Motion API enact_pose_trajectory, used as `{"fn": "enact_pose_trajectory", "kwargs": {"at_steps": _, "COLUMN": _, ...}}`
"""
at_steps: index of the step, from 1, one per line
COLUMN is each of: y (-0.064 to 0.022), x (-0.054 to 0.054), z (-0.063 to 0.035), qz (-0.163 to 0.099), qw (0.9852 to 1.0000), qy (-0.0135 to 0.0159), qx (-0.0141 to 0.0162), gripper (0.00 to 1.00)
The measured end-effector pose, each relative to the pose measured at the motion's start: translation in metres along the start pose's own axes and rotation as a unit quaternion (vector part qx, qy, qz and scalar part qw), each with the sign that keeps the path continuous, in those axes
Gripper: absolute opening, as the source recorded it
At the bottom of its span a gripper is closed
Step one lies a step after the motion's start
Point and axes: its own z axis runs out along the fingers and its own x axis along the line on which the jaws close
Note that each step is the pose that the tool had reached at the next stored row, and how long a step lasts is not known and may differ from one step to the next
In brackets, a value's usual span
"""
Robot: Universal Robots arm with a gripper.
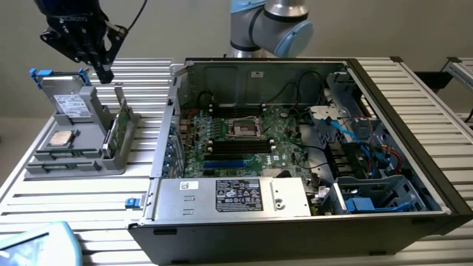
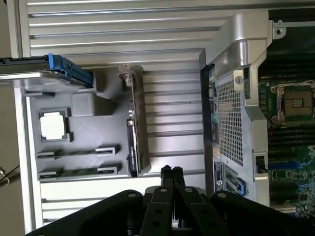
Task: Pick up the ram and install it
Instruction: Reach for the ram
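Two ram sticks lie edge-up in the slots of a grey holder tray; in the exterior view the ram sits at the tray's near end. My gripper hangs above the tray's far right corner, fingers shut with nothing between them. In the wrist view the gripper hovers over the slatted table beside the tray, apart from the ram. The open computer case shows the motherboard with black memory slots.
On the tray a tall green card with a metal bracket stands upright, a silver processor lies flat, and a drive with blue clips leans at the back. The power supply sits at the case's front.
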Motion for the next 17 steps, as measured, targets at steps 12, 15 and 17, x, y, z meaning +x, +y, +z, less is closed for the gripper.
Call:
{"fn": "enact_pose_trajectory", "kwargs": {"at_steps": 12, "y": -0.0075, "x": 0.046, "z": 0.0098, "qz": 0.002, "qw": 0.9994, "qy": 0.0338, "qx": 0.0023, "gripper": 0.1}}
{"fn": "enact_pose_trajectory", "kwargs": {"at_steps": 15, "y": -0.0108, "x": 0.058, "z": 0.0141, "qz": 0.002, "qw": 0.9993, "qy": 0.0377, "qx": 0.0027, "gripper": 0.1}}
{"fn": "enact_pose_trajectory", "kwargs": {"at_steps": 17, "y": -0.0132, "x": 0.065, "z": 0.0169, "qz": 0.002, "qw": 0.9992, "qy": 0.0403, "qx": 0.0028, "gripper": 0.1}}
